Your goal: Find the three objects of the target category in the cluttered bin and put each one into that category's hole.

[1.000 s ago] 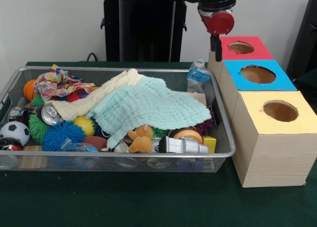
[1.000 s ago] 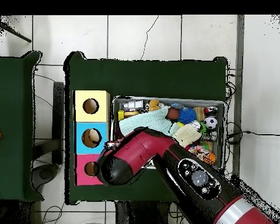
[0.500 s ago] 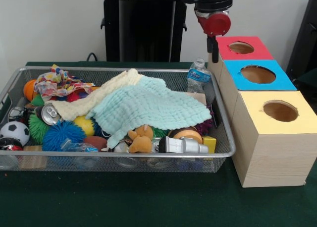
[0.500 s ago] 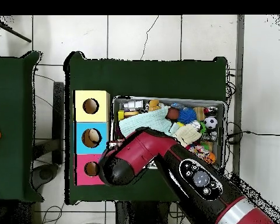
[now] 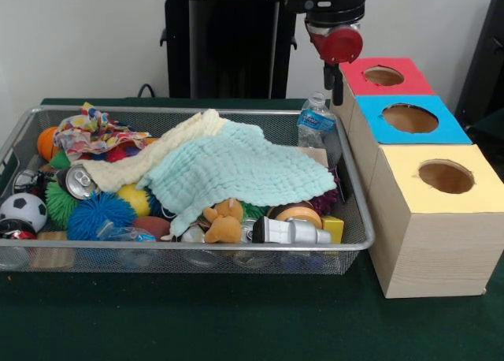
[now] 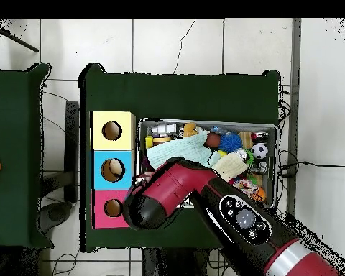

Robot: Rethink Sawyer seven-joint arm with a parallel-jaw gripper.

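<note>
The wire bin (image 5: pixel 356 189) is piled with clutter. A mint cloth (image 5: pixel 240 169) and a cream cloth (image 5: pixel 157 158) cover its middle. Around them lie a water bottle (image 5: pixel 315 123), a soda can (image 5: pixel 79 181), a soccer ball (image 5: pixel 22 210), a blue spiky ball (image 5: pixel 98 213), a tan plush toy (image 5: pixel 223 222) and a silver and black cylinder (image 5: pixel 290 232). Three boxes stand beside the bin, with holes in a red top (image 5: pixel 383 76), a blue top (image 5: pixel 410 118) and a yellow top (image 5: pixel 446 176). My gripper (image 5: pixel 334 81) hangs above the bottle, just left of the red box, with nothing seen in it.
A colourful patterned cloth (image 5: pixel 90 132), an orange ball (image 5: pixel 47 143) and a green spiky ball (image 5: pixel 60 203) fill the bin's left end. In the overhead view my red arm (image 6: pixel 204 201) covers the bin's near edge (image 6: pixel 208 123) and reaches toward the red box (image 6: pixel 103 208).
In the front view my gripper has shifted left, from over the red box's edge to above the bin's far right corner. Nothing in the bin has moved.
</note>
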